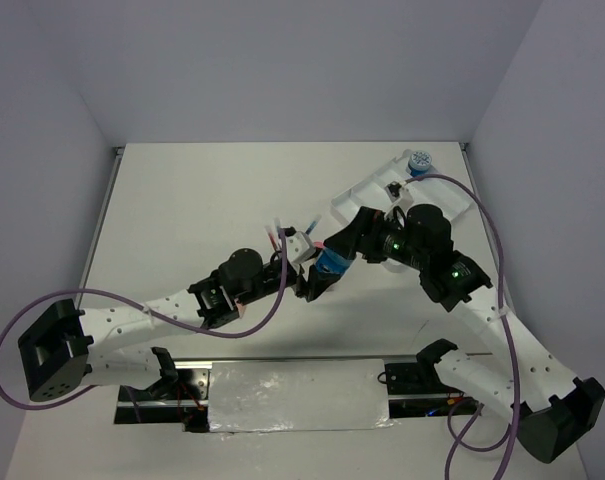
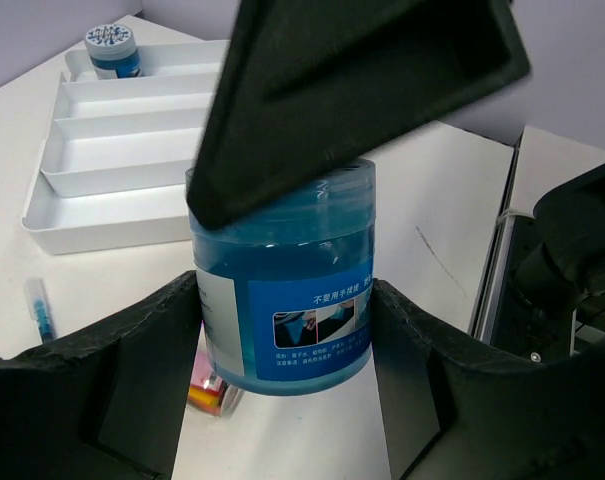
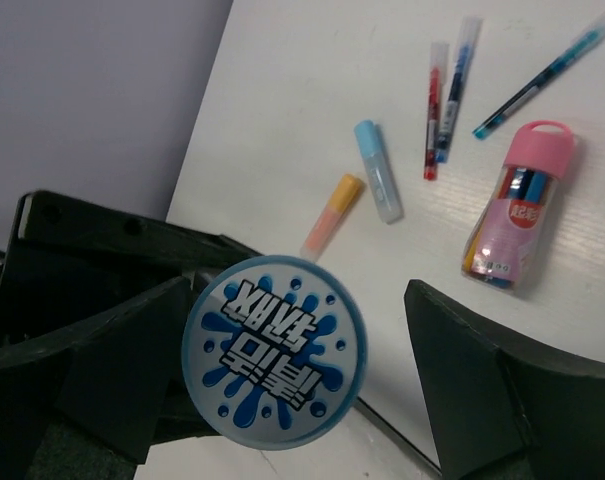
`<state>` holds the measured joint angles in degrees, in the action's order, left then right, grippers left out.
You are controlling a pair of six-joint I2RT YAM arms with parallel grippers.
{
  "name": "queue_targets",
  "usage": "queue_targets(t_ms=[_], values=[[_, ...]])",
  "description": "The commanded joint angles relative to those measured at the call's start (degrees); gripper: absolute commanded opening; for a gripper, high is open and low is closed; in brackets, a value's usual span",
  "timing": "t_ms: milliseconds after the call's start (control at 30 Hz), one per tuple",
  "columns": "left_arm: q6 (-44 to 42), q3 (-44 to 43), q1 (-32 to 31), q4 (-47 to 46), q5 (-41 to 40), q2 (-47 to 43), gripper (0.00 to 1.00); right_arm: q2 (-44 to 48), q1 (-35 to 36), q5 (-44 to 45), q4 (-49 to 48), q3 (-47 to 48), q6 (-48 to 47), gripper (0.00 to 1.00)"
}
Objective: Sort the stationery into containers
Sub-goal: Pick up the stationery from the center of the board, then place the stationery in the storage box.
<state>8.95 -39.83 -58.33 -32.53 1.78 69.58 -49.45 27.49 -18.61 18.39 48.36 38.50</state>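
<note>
White bench point(image 1: 182, 200), lilac-grey walls. Left end effector point(image 2: 282, 290) looks clenched on blue round jar with splash-patterned lid point(image 3: 274, 350), just off near-left end of white compartmented plastic tray point(image 2: 112, 215). Right end effector point(image 3: 294, 300) released, straddling lid, one finger touching.

Judgement: centre right fingers on the lid before closing; left fingers crowd jar's sides.

Red pen point(image 3: 437, 110), orange bar point(image 3: 334, 212), light-blue bar point(image 3: 378, 170) and pink-capped tube point(image 3: 509, 205) loose left of tray. Second jar point(image 1: 418, 163) in tray's far compartment.

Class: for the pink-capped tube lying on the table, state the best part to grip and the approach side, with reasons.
Probably best: grip the pink-capped tube mid-body from straight above, closing across its width. It lies flat on the table, so only its long rounded sides are open to a pinch.
</note>
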Motion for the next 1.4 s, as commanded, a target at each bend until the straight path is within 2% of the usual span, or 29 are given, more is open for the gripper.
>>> queue_targets(t_ms=[0,133,267,300,433,467,500,567,600,633,700,767,800,833,867,900,933,967,1033,1100,1167,1367], values=[[-2.53,-0.51,-0.3,-7.63,0.86,-1.82,0.0,-0.38,3.27,-0.81,-1.52,-0.46,-0.97,0.95],[-3.32,-0.68,-0.3,-7.11,-0.19,-1.64,0.0,0.05,4.24,-1.51,-1.78,-0.46,-1.24,0.83],[-5.43,-1.47,-0.3,-4.3,-1.34,-1.38,0.0,1.46,4.59,-1.78,-0.73,-0.46,-1.94,0.81],[-5.78,-1.74,-0.3,-3.86,-1.25,-1.2,0.0,1.72,4.68,-1.43,-0.64,-0.63,-2.03,0.68],[-6.66,-3.23,-0.3,-1.66,-1.52,-0.33,0.03,1.64,4.59,-0.37,-0.29,-0.81,-2.9,0.4],[-6.58,-3.41,-0.3,-1.22,-1.52,-0.24,0.09,1.46,4.51,-0.55,-0.46,-0.98,-3.17,0.3],[-6.4,-3.76,-0.3,-0.43,-3.08,-0.06,0.34,1.38,4.68,-0.37,-0.9,-0.99,-3.17,0.13],[-5.96,-4.28,-0.3,0.62,-5.2,0.11,0.62,1.46,4.51,0.41,-1.51,-1.68,-2.91,0.08],[-5.27,-5.07,-0.3,2.2,-6.43,0.38,0.91,1.9,4.42,0.5,-3.26,-2.04,-2.73,0.07],[-4.82,-5.77,-0.3,3.43,-9.92,0.64,0.99,2.25,4.51,0.42,-4.58,-2.56,-2.47,0.03],[-3.16,-9.01,-0.21,10.16,-14.15,2.3,0.99,3.04,3.72,2.25,-6.78,-3.45,-3.16,0.0],[-0.62,-11.92,-0.21,16.59,-22.67,3.36,0.99,2.96,0.93,6.37,-6.62,-2.49,-5.09,0.0],[3.05,-14.46,-0.21,19.93,-26.44,4.06,0.99,2.52,-0.92,11.18,-5.66,-2.04,-5.89,0.0],[5.09,-15.7,-0.21,27.27,-34.4,4.16,0.99,2.0,-3.2,12.97,-5.47,-1.34,-6.94,0.0],[7.46,-18.32,-0.12,31.52,-38.39,4.16,0.99,1.38,-9.58,14.12,-5.39,-1.08,-7.04,0.0],[12.27,-19.83,0.4,36.96,-42.0,3.9,0.99,-0.63,-12.69,16.83,-5.65,-0.9,-6.51,0.0],[14.75,-21.41,0.84,47.37,-45.08,3.63,0.99,-2.04,-15.42,18.33,-6.08,-0.11,-6.25,0.0],[19.74,-24.3,1.54,52.61,-49.37,2.41,0.99,-5.53,-20.4,20.52,-7.05,0.5,-5.81,0.0],[24.08,-26.95,4.44,66.29,-50.21,0.74,0.99,-9.85,-23.69,31.49,-9.5,1.47,-3.45,0.0],[25.33,-28.11,5.5,70.84,-47.06,-3.56,0.99,-16.79,-28.87,36.34,-16.35,1.48,0.16,0.0],[23.93,-26.27,5.5,72.87,-43.29,-9.42,0.99,-25.37,-31.86,36.28,-20.91,4.45,0.7,0.0],[22.6,-18.53,5.68,73.93,-38.08,-23.06,0.99,-44.64,-36.01,35.22,-21.65,18.86,-3.78,0.01]])
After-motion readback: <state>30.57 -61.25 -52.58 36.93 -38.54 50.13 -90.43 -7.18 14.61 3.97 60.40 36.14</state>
